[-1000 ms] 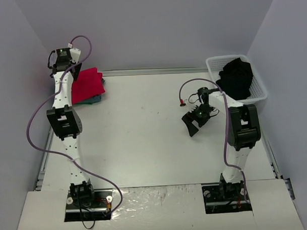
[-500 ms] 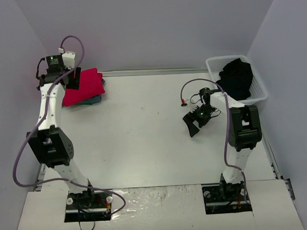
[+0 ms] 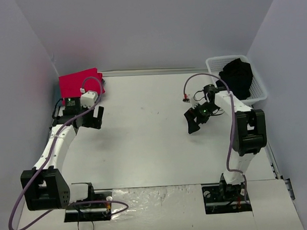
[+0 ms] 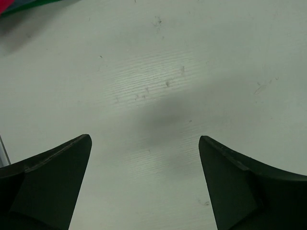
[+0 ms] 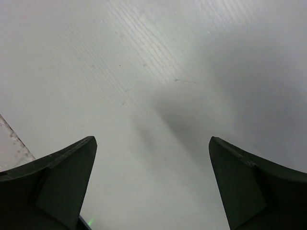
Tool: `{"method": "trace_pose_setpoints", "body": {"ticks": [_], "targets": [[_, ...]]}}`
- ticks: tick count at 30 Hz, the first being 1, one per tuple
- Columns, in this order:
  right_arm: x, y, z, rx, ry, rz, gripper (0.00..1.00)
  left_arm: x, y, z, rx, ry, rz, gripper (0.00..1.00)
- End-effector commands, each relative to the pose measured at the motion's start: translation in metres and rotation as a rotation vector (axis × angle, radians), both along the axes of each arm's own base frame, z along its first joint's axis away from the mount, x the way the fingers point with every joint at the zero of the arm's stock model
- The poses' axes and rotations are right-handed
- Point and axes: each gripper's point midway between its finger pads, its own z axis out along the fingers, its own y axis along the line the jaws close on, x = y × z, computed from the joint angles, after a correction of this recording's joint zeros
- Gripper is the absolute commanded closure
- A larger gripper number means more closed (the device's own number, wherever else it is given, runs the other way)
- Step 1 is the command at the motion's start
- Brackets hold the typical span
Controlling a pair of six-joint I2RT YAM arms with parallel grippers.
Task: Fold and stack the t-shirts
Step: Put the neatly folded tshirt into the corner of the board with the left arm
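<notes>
Left gripper [image 4: 144, 143] is hovering with jaws spread over the desk [image 3: 144, 150], near the folded red t-shirt [image 3: 79, 83] lying in the far left corner. Right gripper [image 5: 152, 143] is hanging wide open too, left of the white basket [image 3: 259, 87] holding the black t-shirt [image 3: 236, 76].

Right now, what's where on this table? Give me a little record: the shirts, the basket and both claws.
red shirt: folded flat, far left corner of the table
black shirt: bunched up inside the white basket, far right
left gripper: open, empty, over bare table near the red shirt
right gripper: open, empty, over bare table near the basket
</notes>
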Motion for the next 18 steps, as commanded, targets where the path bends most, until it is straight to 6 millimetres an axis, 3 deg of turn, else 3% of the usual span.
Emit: {"method": "trace_pose_setpoints", "body": {"ticks": [1, 6, 10, 18], "targets": [[0.007, 0.018, 0.064, 0.129, -0.136, 0.022, 0.00, 0.008, -0.003, 0.046, 0.011, -0.201, -0.046, 0.06], [0.011, 0.023, 0.104, 0.198, -0.233, -0.020, 0.00, -0.005, -0.003, 0.019, 0.020, -0.071, -0.075, 0.06], [0.017, 0.009, 0.124, 0.230, -0.310, -0.086, 0.00, -0.009, 0.004, 0.025, 0.034, -0.115, -0.075, 0.06], [0.022, -0.015, 0.124, 0.249, -0.324, -0.140, 0.00, -0.022, 0.011, 0.018, -0.038, -0.128, -0.081, 0.06]]}}
